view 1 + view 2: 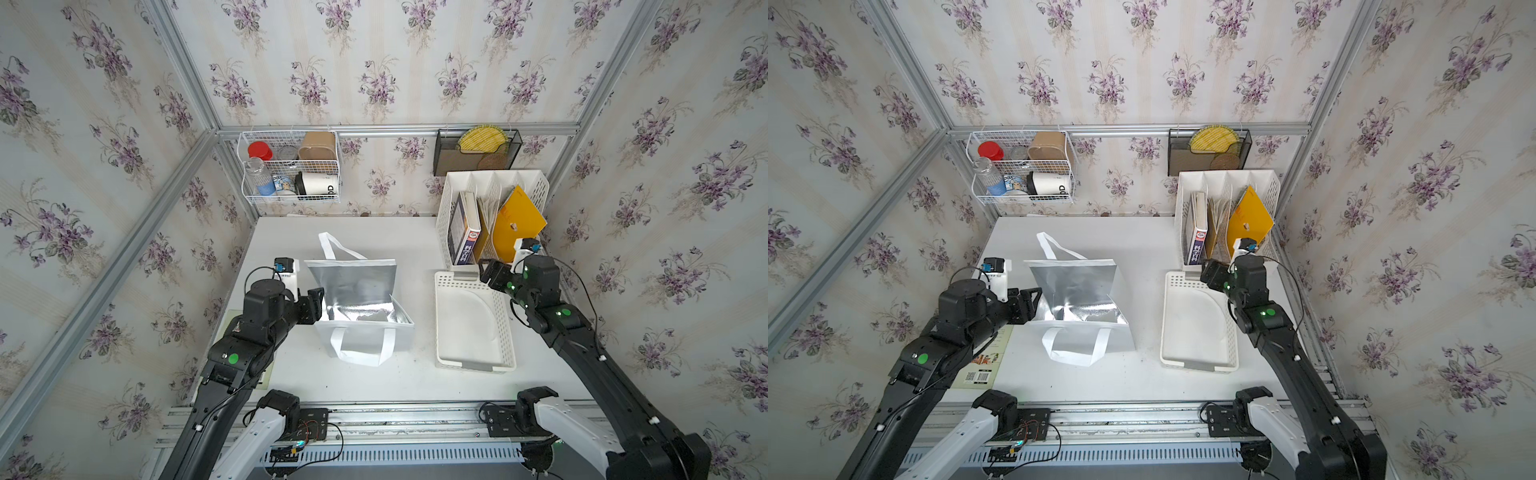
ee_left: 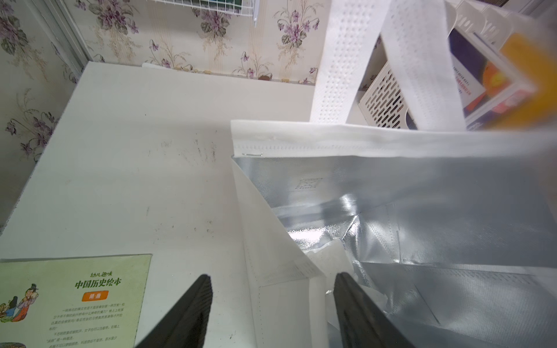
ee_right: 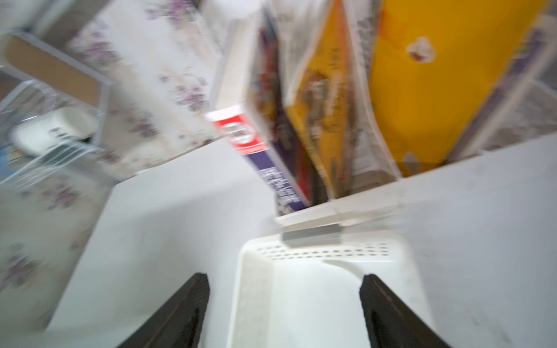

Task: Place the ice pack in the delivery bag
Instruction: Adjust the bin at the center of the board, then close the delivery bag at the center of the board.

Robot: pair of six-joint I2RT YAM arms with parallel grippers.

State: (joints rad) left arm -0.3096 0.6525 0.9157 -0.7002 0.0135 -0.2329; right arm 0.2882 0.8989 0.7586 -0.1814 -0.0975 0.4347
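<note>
Left jaws wide, one each side of delivery bag (image 1: 353, 276) wall. Right jaws wide, empty, over tray (image 1: 469, 324). Ice pack (image 2: 327, 256) just past left jaws, inside bag: looks soft, maybe slippery; pinch middle.

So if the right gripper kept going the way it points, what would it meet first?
The right gripper would likely meet the far wall of the white tray first, with the file rack behind; blur leaves depth unclear.

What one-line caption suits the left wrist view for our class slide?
Open left gripper straddles a side wall of the delivery bag; the ice pack lies inside on the foil.
</note>
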